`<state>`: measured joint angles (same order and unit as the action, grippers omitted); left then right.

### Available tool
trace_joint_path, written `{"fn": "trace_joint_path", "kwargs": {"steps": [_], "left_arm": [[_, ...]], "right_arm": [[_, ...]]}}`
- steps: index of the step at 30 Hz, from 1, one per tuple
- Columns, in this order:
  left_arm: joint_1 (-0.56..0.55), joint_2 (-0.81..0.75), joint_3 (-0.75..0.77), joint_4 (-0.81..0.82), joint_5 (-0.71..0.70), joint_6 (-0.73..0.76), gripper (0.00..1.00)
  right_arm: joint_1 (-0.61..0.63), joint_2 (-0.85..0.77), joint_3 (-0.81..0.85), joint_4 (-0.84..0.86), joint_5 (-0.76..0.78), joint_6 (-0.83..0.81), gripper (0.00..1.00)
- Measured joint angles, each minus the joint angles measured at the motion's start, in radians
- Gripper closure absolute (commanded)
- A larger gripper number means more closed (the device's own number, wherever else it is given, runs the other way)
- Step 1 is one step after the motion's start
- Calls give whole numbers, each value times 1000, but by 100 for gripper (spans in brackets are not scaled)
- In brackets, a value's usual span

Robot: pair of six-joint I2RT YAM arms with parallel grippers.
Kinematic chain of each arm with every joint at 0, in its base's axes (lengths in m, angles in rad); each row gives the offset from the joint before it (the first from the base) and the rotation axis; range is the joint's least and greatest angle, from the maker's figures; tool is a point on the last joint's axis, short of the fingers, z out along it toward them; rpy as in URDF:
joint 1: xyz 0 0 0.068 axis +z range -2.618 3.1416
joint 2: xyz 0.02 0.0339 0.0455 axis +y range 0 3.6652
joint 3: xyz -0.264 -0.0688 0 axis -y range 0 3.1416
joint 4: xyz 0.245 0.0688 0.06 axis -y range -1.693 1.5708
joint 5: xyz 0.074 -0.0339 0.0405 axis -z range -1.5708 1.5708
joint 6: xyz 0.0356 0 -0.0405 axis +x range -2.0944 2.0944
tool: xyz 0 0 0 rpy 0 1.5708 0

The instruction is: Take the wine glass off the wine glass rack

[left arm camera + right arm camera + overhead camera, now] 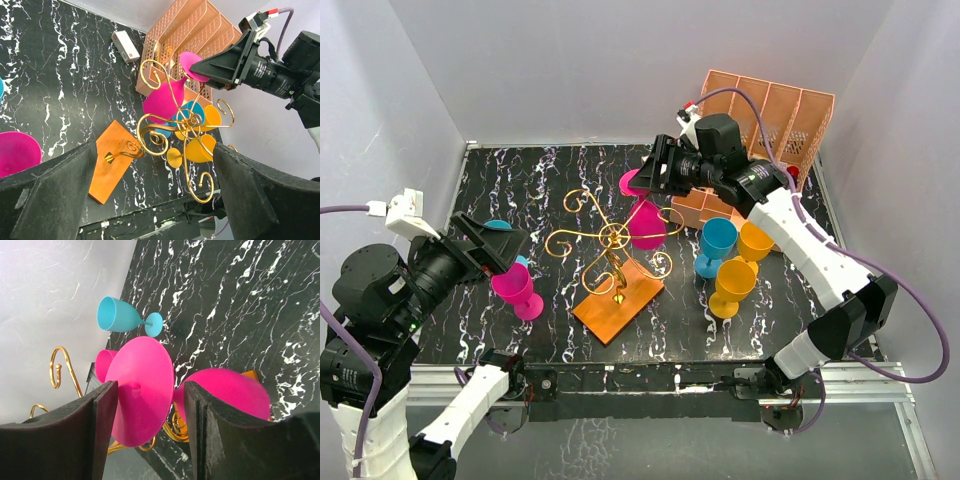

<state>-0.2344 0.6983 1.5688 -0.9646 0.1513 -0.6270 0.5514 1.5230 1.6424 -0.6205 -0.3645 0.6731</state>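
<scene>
Looking at yr R gripper (644,182): jaws parted, straddling the foot disc of the pink wine glass (646,225). A gap shows on one side, so no clamp. The glass hangs bowl-down just beyond the fingertips, on a scroll arm of the gold wine glass rack (611,240). Yr L gripper (500,247) is wide open w/ nothing in it, apart from the rack, w/ another pink glass (517,287) just beside its fingers.
</scene>
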Motion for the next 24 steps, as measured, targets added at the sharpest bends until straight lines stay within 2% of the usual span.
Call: {"fn": "trace_joint_path", "kwargs": {"steps": [5,13,19,24], "left_arm": [[0,0,0,0,8,3,3],[0,0,-1,0,17,3,3],[0,0,-20,0,23,3,3],[0,-1,-27,-1,23,2,3]], "right_arm": [[-5,18,35,-27,33,-26,43],[-9,24,55,-33,49,-43,71],[-11,24,67,-15,48,-30,84],[-9,24,85,-8,45,-18,92]]}}
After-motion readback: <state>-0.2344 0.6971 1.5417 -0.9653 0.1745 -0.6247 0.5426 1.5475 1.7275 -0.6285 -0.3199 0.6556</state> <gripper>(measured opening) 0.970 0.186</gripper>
